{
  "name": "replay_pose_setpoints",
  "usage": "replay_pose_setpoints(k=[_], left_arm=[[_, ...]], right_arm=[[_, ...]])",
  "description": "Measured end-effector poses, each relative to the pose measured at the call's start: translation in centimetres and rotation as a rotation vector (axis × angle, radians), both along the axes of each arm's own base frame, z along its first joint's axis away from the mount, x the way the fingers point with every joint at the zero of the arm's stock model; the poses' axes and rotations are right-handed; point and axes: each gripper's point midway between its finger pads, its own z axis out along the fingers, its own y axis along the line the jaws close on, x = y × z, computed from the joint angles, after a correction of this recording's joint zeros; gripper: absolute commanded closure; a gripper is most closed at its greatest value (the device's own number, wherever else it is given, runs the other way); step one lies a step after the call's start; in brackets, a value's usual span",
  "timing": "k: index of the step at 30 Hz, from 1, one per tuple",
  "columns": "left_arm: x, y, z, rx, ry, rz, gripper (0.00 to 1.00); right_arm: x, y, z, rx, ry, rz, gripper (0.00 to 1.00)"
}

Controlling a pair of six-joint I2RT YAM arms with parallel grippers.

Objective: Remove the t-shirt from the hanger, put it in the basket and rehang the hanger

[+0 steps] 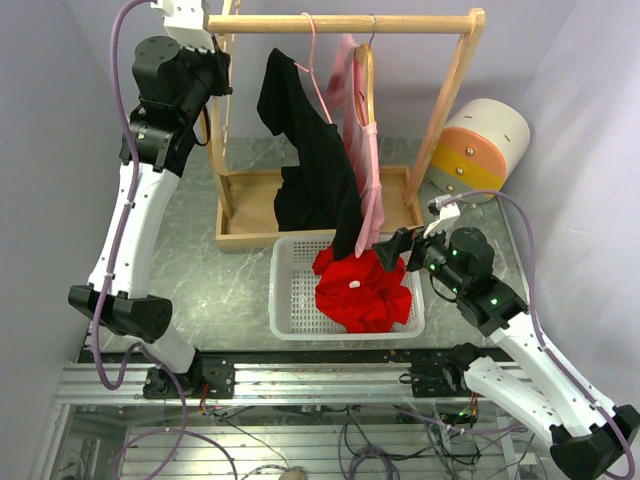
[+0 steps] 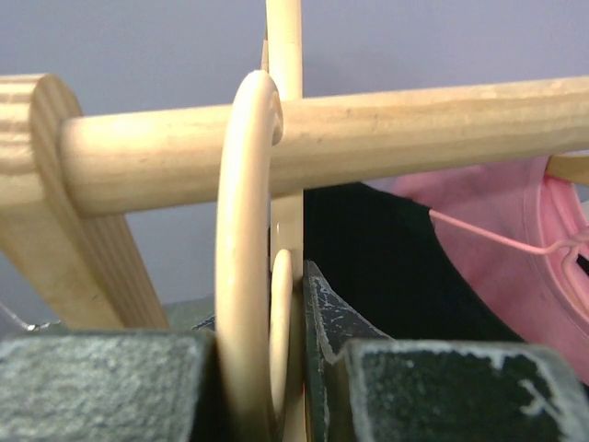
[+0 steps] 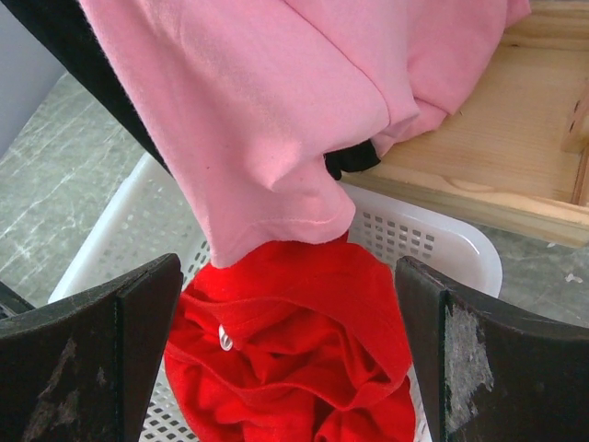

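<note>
The pink t-shirt (image 3: pixel 258 120) hung on its wooden hanger (image 1: pixel 366 85) from the rail (image 2: pixel 414 129) of the clothes rack (image 1: pixel 450 90) toward the worktop's (image 1: pixel 240 285) far edge, beside a black t-shirt (image 1: pixel 310 160). Its hem drooped just ahead of the right pincer (image 3: pixel 287 276), whose fingers were released and spread wide above a white basket (image 1: pixel 285 290). The basket held a red garment (image 1: pixel 360 290) near the middle of the near edge. At the rail's left end, the left pincer (image 2: pixel 267 368) was clenched on a thin beige hanger (image 2: pixel 241 230).
</note>
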Motion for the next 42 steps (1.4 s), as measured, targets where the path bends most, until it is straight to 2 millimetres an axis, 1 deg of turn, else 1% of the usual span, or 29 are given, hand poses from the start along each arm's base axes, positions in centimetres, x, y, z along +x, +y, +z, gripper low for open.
replay_pose_setpoints(k=[8, 15, 18, 23, 25, 29, 32, 35, 37, 42], left_arm=[[2.0, -1.4, 0.7, -0.032, -0.054, -0.050, 0.93], [3.3, -1.8, 0.3, -0.033, -0.047, -0.050, 0.93], [4.3, -2.0, -0.2, -0.031, -0.038, -0.050, 0.93], [5.9, -2.2, -2.0, -0.021, -0.007, -0.036, 0.93], [6.1, -2.1, -2.0, -0.021, -0.013, -0.033, 0.92], [5.8, -2.1, -2.2, -0.023, -0.023, -0.033, 0.91], [5.1, -1.8, -2.3, -0.022, -0.032, -0.031, 0.86], [4.5, -1.6, -2.2, -0.024, -0.037, -0.030, 0.77], [4.0, -1.5, -2.2, -0.025, -0.040, -0.030, 0.70], [2.3, -1.0, -3.2, -0.018, -0.001, -0.029, 0.50]], right_arm=[[0.3, 0.2, -0.9, -0.007, 0.012, -0.001, 0.00], [0.8, 0.6, -1.8, -0.014, 0.029, 0.006, 0.01], [0.9, 0.7, -1.7, -0.012, 0.026, 0.007, 0.01], [1.0, 0.9, -1.9, -0.010, 0.030, 0.012, 0.01], [1.0, 0.9, -2.0, -0.010, 0.032, 0.013, 0.01], [1.0, 1.0, -1.9, -0.008, 0.031, 0.015, 0.01], [1.1, 1.1, -1.8, -0.003, 0.028, 0.019, 0.01], [1.0, 1.2, -1.8, 0.001, 0.027, 0.023, 0.01], [1.0, 1.2, -1.7, 0.005, 0.026, 0.024, 0.01], [1.0, 1.2, -1.6, 0.008, 0.025, 0.025, 0.00]])
